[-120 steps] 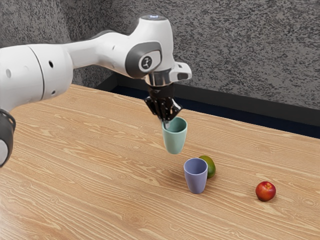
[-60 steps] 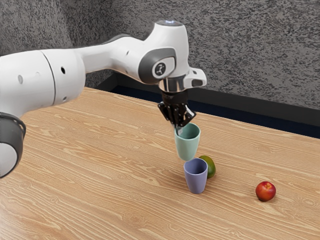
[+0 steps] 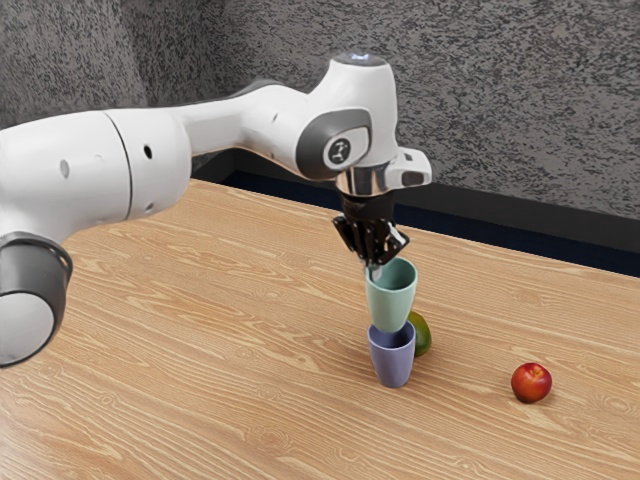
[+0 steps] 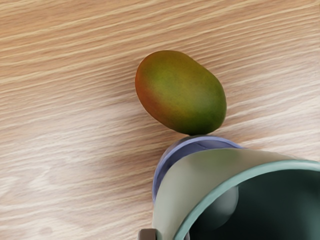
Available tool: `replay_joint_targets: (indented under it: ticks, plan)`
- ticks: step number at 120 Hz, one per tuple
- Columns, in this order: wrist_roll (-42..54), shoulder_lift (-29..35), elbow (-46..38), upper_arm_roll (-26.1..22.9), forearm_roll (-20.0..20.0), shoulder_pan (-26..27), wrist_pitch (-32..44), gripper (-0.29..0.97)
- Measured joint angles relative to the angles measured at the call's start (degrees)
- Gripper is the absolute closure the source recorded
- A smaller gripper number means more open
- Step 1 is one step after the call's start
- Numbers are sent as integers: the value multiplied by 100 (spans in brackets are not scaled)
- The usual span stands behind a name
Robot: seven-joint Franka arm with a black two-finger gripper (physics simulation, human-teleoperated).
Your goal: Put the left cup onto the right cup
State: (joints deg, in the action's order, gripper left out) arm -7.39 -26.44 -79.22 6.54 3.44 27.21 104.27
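My black gripper [image 3: 375, 258] is shut on the rim of the green cup [image 3: 391, 294], which hangs upright directly over the purple cup [image 3: 391, 352]. The green cup's base sits at the purple cup's mouth, and I cannot tell whether they touch. The purple cup stands upright on the wooden table [image 3: 200, 330]. In the wrist view the green cup [image 4: 220, 190] is close under my hand, and the purple cup's rim [image 4: 172, 152] peeks out from beneath it.
A green-red mango [image 3: 420, 332] [image 4: 180, 91] lies right behind the purple cup, nearly touching it. A red apple [image 3: 531, 382] rests toward the exterior view's right. A dark wall edge runs along the table's far side.
My hand has carried the green cup toward the exterior view's right and downward, from beside the purple cup to straight above its mouth.
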Motion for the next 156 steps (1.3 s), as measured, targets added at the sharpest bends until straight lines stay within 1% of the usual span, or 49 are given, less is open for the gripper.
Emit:
replay_joint_targets:
  ticks: [34,156]
  plan:
    - [-2,-178,113,-15,1,3,6,79]
    - [-25,-284,2,-13,52,31,146,77]
